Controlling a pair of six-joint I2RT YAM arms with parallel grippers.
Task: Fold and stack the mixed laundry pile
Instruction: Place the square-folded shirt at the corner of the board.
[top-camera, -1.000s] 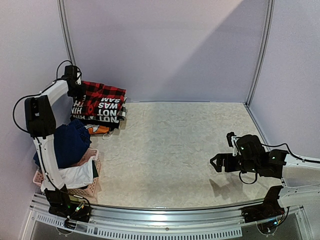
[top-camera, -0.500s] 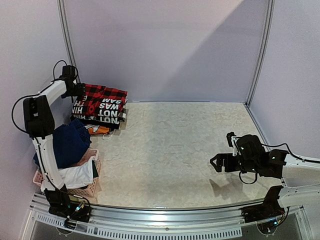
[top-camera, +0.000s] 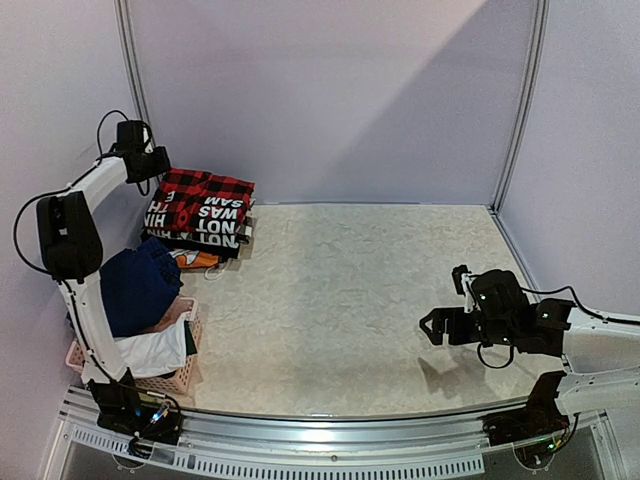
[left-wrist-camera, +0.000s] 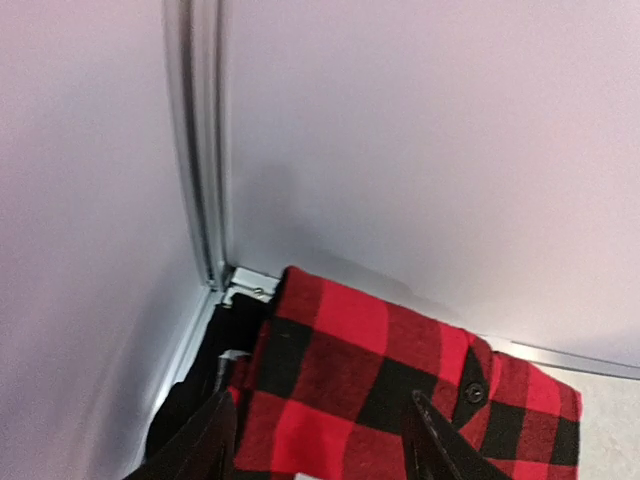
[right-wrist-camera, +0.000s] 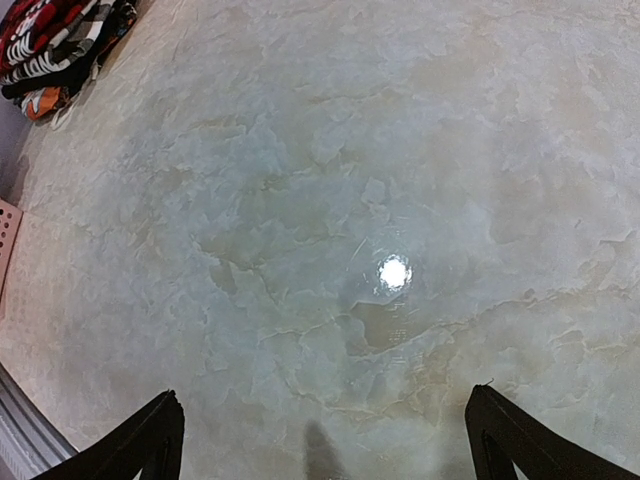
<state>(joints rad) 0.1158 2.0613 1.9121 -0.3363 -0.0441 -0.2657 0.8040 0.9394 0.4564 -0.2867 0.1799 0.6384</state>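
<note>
1. Nearest me on the left, a pink basket (top-camera: 186, 376) sits at the table's front edge. It is heaped with unfolded laundry: a navy garment (top-camera: 140, 285) bulges over the top and a white garment (top-camera: 155, 352) hangs over the near side.
2. On the right, at about the same depth, the right fingers (top-camera: 432, 325) hover above the table (top-camera: 350, 290), pointing left. They are spread wide and hold nothing; the wrist view shows only bare marbled surface between them (right-wrist-camera: 150, 445).
3. The middle of the table carries no clothing.
4. Further back, in the far left corner, lies the folded stack (top-camera: 200, 235). A dark T-shirt with white lettering (top-camera: 205, 222) sits near the top, and an orange bit of cloth (top-camera: 192, 260) pokes out at the bottom front edge.
5. The red-and-black plaid shirt (top-camera: 205, 190) lies folded on top of that stack, with one black button (left-wrist-camera: 475, 394) visible near its edge.
6. Farthest off, the left fingers (top-camera: 157, 163) hang above the stack's back left corner, close to the metal corner post (left-wrist-camera: 195, 150). They stand partly apart (left-wrist-camera: 210, 445), clear of the shirt and gripping nothing.
</note>
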